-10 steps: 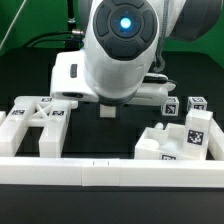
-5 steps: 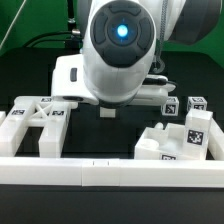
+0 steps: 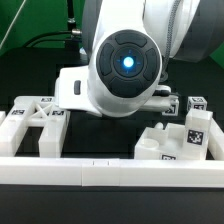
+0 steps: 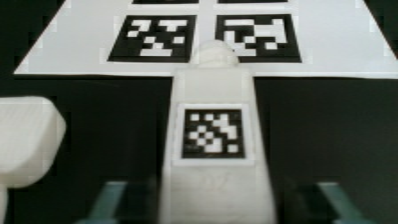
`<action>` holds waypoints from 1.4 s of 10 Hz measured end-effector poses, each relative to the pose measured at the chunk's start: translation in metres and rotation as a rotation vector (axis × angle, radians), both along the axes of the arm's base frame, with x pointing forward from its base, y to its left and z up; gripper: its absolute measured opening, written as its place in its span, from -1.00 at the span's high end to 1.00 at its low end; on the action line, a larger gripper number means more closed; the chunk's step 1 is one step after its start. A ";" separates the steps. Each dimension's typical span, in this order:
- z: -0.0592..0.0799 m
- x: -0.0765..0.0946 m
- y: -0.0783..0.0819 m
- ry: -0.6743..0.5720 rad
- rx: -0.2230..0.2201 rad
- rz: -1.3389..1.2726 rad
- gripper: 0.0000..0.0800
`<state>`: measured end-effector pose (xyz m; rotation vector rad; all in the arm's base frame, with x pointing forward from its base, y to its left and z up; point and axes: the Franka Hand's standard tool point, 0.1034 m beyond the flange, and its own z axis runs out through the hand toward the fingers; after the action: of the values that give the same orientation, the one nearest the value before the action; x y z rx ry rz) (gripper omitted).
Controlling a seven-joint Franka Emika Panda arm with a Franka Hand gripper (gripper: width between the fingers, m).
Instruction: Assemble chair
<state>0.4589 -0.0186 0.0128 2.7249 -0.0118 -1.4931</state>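
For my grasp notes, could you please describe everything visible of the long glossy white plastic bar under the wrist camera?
The long glossy white plastic bar is chunky and rounded at its far end, with one black-and-white square tag on top. It lies flat on the black table, the open gripper straddling it with dark gaps either side. Its far end reaches the marker board; contact unclear.

- You have a long plain white rail lying across the front of the black table.
- You have the marker board lying flat, two tags fully visible.

No text legible; chair piece bears patterned tag.
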 end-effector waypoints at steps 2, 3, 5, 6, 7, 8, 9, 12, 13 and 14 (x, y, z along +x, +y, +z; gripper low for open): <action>0.000 0.000 0.000 0.001 0.000 0.001 0.29; 0.002 0.002 0.001 -0.001 0.000 0.002 0.29; 0.024 0.016 0.008 0.016 0.004 0.007 0.29; 0.039 0.026 0.012 0.021 0.009 0.011 0.29; 0.053 0.035 0.016 0.024 0.014 0.019 0.29; 0.058 0.039 0.017 0.016 0.015 0.022 0.29; 0.053 0.038 0.015 0.016 0.014 0.020 0.29; 0.051 0.042 0.014 -0.012 0.014 0.021 0.29; 0.050 0.047 0.015 -0.045 0.014 0.022 0.29; 0.061 0.060 0.022 -0.107 0.022 0.010 0.29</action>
<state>0.5194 0.0038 0.0739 2.8144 0.0154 -1.3516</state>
